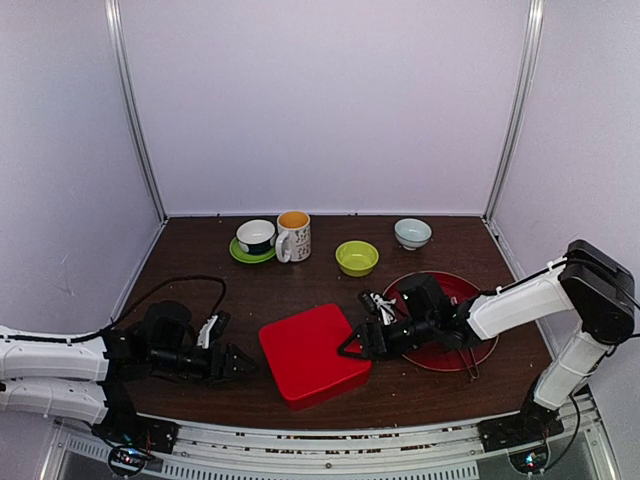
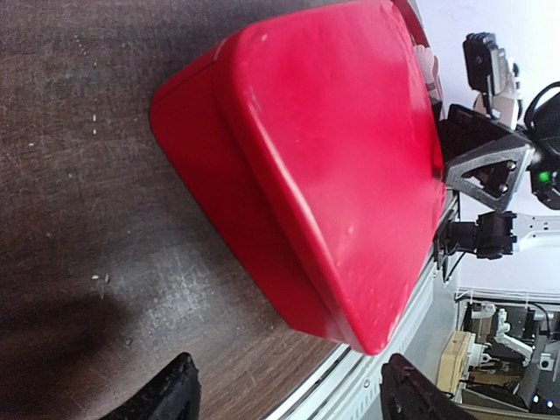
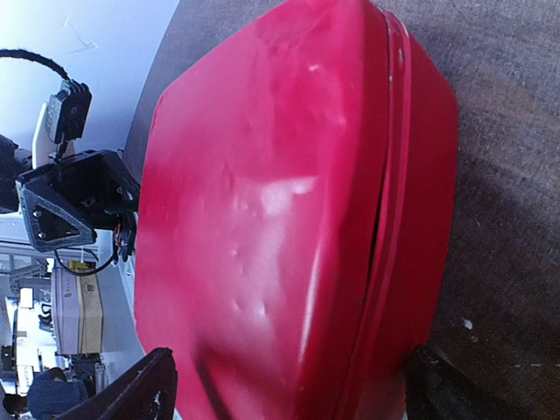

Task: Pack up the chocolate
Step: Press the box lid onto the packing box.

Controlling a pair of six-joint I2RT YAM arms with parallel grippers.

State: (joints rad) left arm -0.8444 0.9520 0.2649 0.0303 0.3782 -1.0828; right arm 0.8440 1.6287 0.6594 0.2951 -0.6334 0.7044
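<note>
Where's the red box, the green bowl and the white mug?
red box (image 1: pixel 313 352), top view, middle of its closed lid.
green bowl (image 1: pixel 357 268), top view, its front wall.
white mug (image 1: pixel 297 243), top view, its patterned side.

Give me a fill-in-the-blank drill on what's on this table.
The box lying between the left pincer and right pincer is ____ in colour.
The box is ____, so its inside is hidden.
The white cup stands on a ____ saucer.
Missing words: red; closed; green.
</note>
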